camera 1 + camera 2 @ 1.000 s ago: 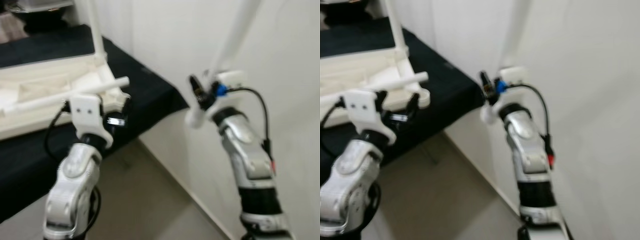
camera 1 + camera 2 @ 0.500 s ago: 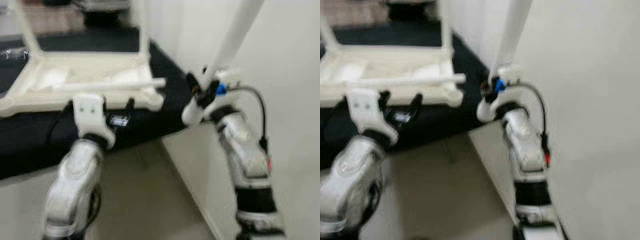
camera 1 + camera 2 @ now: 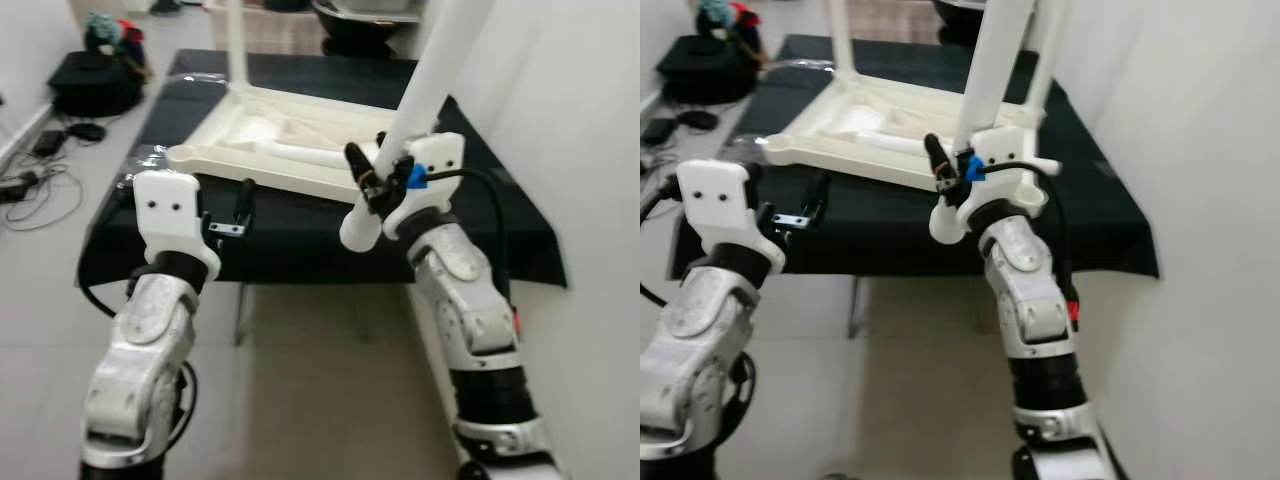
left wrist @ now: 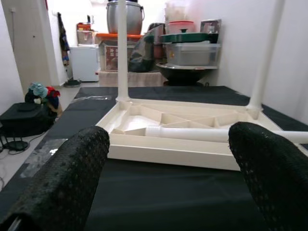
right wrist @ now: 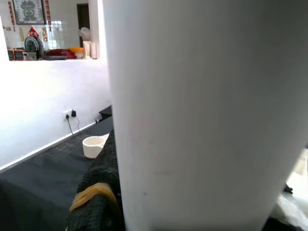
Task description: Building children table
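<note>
**Op:** Where's your right gripper?

**Eng:** Your right gripper [image 3: 368, 187] is up at the near right edge of the black-covered table [image 3: 300, 240], fingers clamped round a white table leg [image 3: 425, 95]. The leg runs up and away to the right from the grip, with its rounded end just below the fingers.

**Op:** And the left?

**Eng:** Your left gripper [image 4: 168, 178] is spread wide with nothing between the pads [image 4: 72, 178]. It hangs at the near edge of the table and points at the tabletop.

**Op:** Where's the tabletop?

**Eng:** The white tabletop [image 3: 290, 150] lies upside down on the black cloth, ribs up. One leg [image 4: 121, 48] stands at its far left corner, another [image 4: 264, 57] at the far right. A loose leg [image 4: 192, 133] lies across the frame, its right end sticking out over the rim.

**Op:** Surroundings?

**Eng:** There's a black bag [image 3: 95, 80] and cables [image 3: 40, 180] on the floor far left, and a white wall [image 3: 590, 150] on your right.
</note>
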{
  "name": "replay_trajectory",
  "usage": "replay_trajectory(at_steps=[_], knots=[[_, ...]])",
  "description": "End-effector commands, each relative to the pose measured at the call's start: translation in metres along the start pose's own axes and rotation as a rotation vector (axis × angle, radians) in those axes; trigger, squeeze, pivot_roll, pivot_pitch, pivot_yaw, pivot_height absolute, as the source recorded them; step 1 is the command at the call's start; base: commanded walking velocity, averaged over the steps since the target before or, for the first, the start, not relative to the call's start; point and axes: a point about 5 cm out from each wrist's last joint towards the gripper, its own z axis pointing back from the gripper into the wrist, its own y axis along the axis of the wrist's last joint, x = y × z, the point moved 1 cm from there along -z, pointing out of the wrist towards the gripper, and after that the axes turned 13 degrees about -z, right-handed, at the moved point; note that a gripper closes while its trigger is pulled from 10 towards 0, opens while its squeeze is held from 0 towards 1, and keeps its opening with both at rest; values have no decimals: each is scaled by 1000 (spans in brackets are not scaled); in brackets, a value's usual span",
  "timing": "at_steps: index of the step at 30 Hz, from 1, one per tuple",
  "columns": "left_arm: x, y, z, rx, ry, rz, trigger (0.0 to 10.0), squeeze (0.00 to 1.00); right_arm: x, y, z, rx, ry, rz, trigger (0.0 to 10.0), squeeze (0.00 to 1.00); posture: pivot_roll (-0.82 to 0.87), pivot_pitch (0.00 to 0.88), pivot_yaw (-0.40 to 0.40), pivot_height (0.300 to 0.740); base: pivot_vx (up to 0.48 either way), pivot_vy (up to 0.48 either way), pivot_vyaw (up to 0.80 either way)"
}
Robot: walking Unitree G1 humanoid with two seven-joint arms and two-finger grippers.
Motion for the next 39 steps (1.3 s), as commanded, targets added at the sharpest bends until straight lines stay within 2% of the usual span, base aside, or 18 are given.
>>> replay_trajectory(at_steps=[1, 15, 22, 25, 28, 29, 30, 32, 34, 35, 37, 39], knots=[[3, 0, 1, 0, -16, -2, 10000, 0, 6, 2, 3, 8, -25, -12, 10000, 0, 9, 147, -106, 740, 315, 0, 0], [6, 5, 1, 12, -50, -29, 10000, 0, 2, 6, 1, 23, -4, -16, 10000, 0, 17, 136, -102, 740, 373, 0, 0], [7, 5, 0, 9, -60, -29, 10000, 0, 5, 14, -4, 53, 1, -15, 10000, 0, 18, 135, -103, 740, 382, 0, 0], [6, 4, 0, -4, -55, -24, 10000, 0, 6, 18, -6, 60, 20, -29, 10000, 0, 17, 128, -102, 740, 0, 0, 0], [6, 3, 0, -10, -47, -19, 10000, 0, 11, 26, -10, 74, 63, -72, 10000, 0, 17, 127, -102, 740, 0, 0, 0], [6, 3, 0, -9, -44, -14, 10000, 0, 18, 31, -13, 75, 87, -73, 10000, 0, 17, 125, -103, 740, 0, 0, 0], [6, 3, 1, -6, -46, -6, 10000, 0, 29, 35, -16, 72, 85, -49, 10000, 0, 18, 126, -103, 740, 0, 0, 0], [6, 3, 1, -6, -46, -6, 10000, 0, 29, 35, -16, 72, 85, -49, 10000, 0, 18, 126, -103, 740, 0, 0, 0], [8, 2, 3, -12, -67, -1, 10000, 0, 49, 42, -20, 51, 93, -7, 10000, 0, 24, 126, -101, 740, 0, 0, 0], [8, 2, 3, -12, -67, -1, 10000, 0, 49, 42, -20, 51, 93, -7, 10000, 0, 24, 126, -101, 740, 0, 0, 0], [11, 1, 5, -20, -91, -5, 10000, 0, 62, 47, -22, 31, 111, 8, 10000, 0, 25, 127, -100, 740, 0, 0, 0], [11, 1, 5, -20, -91, -5, 10000, 0, 62, 47, -22, 31, 111, 8, 10000, 0, 25, 127, -100, 740, 0, 0, 0]])
